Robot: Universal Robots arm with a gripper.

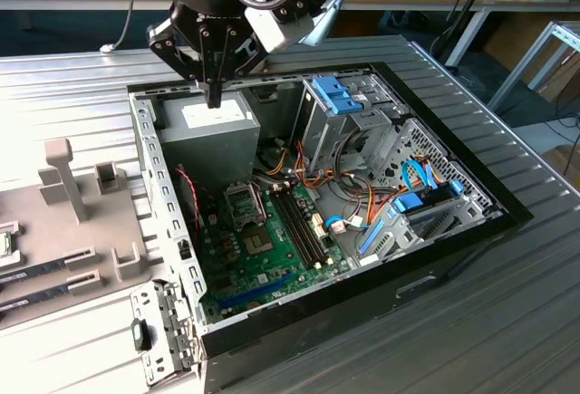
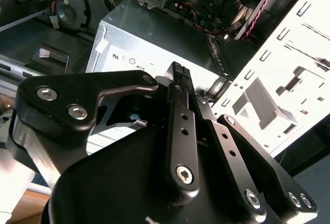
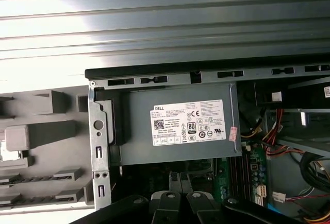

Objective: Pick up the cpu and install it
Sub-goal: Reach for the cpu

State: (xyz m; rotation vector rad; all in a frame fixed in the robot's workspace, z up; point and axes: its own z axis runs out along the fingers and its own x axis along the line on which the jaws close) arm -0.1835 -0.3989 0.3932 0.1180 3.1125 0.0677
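Black metal gripper (image 1: 214,95) hangs over the grey power supply (image 1: 201,136) at one corner of an open computer case (image 1: 426,272). Its jaws are pressed together with nothing seen between them. In the second wrist view the closed fingertips (image 2: 178,77) point at that same box. The cpu (image 1: 5,242) appears to be the small flat green-edged piece on the grey holder (image 1: 63,222) at the exterior view's left edge, well apart from the gripper. A green motherboard (image 1: 263,258) lies inside the case.

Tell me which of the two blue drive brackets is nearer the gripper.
The upper blue bracket, atop the tall drive cage just to the exterior view's right of the gripper; the other blue bracket sits lower and farther right.
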